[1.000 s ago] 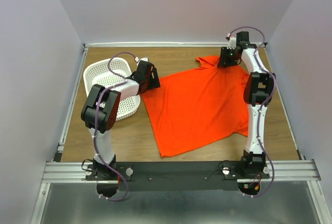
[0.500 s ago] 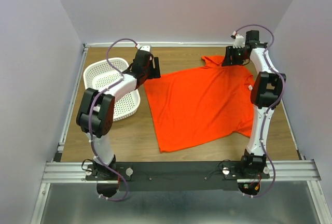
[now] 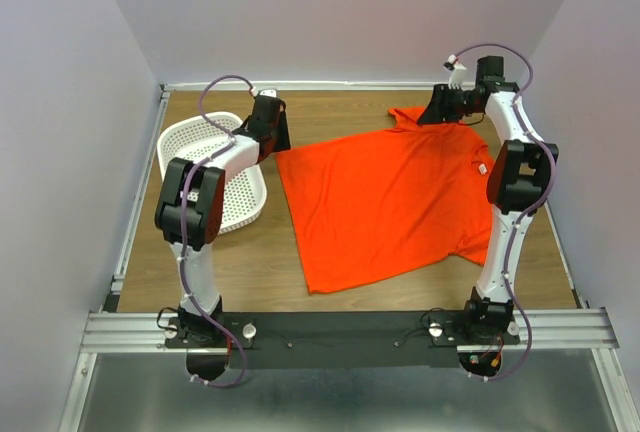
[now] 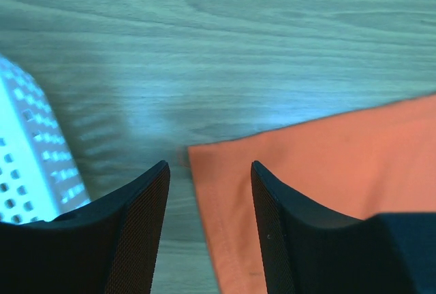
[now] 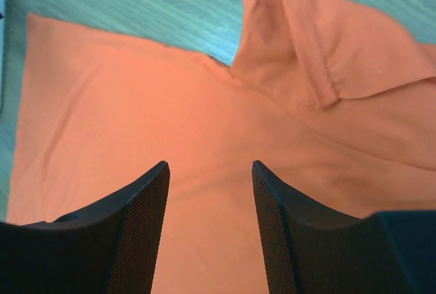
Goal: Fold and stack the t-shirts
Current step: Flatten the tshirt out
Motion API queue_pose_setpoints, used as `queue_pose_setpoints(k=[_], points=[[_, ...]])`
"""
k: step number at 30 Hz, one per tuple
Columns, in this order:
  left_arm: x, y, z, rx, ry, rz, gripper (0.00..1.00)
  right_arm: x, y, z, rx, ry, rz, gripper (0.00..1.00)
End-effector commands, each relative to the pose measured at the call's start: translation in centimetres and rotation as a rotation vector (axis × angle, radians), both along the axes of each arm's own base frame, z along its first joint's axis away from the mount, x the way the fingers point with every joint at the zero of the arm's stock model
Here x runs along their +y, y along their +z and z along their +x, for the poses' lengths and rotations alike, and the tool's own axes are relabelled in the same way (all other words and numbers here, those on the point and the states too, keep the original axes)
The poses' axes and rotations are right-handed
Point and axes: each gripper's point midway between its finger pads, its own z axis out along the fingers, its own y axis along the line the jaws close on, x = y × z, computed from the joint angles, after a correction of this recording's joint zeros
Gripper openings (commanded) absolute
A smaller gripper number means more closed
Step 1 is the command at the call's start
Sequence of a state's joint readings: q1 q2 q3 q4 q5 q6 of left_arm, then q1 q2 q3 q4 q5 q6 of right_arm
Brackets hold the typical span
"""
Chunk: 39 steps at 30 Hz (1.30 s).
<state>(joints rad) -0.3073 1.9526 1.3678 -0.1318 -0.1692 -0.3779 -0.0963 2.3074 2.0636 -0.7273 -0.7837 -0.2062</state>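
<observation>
The orange-red t-shirt (image 3: pixel 390 202) lies spread flat on the wooden table (image 3: pixel 250 262), with one sleeve (image 3: pixel 410 117) folded over at the far right. My left gripper (image 3: pixel 277 139) hangs open over the shirt's far-left corner. In the left wrist view that corner (image 4: pixel 204 165) lies between the fingers of the left gripper (image 4: pixel 210 171), which grip nothing. My right gripper (image 3: pixel 433 118) is open above the shirt beside the folded sleeve. In the right wrist view the right gripper (image 5: pixel 210 168) has only flat orange cloth (image 5: pixel 136 117) under it, and the sleeve (image 5: pixel 327 49) lies ahead to the right.
A white perforated basket (image 3: pixel 190 137) stands on the table's left side, close behind my left arm; its wall (image 4: pixel 27 165) shows at the left of the left wrist view. Grey walls close in the table on three sides. A metal rail (image 3: pixel 350 327) runs along the near edge.
The left gripper has moved toward the far edge of the table, and the right one has mainly risen. The left gripper has come off the shirt's far-left corner and its jaws have narrowed. The shirt lies slightly flatter.
</observation>
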Motion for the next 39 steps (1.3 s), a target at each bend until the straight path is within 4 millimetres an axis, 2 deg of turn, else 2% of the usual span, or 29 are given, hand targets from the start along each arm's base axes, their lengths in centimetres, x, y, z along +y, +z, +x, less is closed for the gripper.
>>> queue_pose_setpoints(k=[1, 7, 15, 21, 30, 39], points=[[2.0, -1.5, 0.0, 0.051, 0.061, 0.063, 0.59, 0.9, 0.2, -0.8, 0.01, 0.035, 0.047, 0.6], [2.6, -3.8, -0.3, 0.119, 0.059, 0.106, 0.59, 1.0, 0.0, -1.1, 0.017, 0.039, 0.052, 0.6], [3.2, -4.4, -0.9, 0.143, 0.062, 0.132, 0.57, 1.0, -0.2, -1.3, 0.026, 0.042, 0.057, 0.6], [1.9, -5.6, -1.5, 0.183, -0.005, 0.093, 0.54, 1.1, -0.2, -1.5, 0.027, 0.044, 0.057, 0.6], [1.3, -6.7, -1.6, 0.219, -0.038, 0.082, 0.52, 1.1, 0.3, -1.5, 0.019, 0.046, 0.063, 0.6], [1.0, -7.1, -1.9, 0.246, -0.072, 0.079, 0.42, 1.3, 1.1, -1.5, 0.006, 0.05, 0.072, 0.6]])
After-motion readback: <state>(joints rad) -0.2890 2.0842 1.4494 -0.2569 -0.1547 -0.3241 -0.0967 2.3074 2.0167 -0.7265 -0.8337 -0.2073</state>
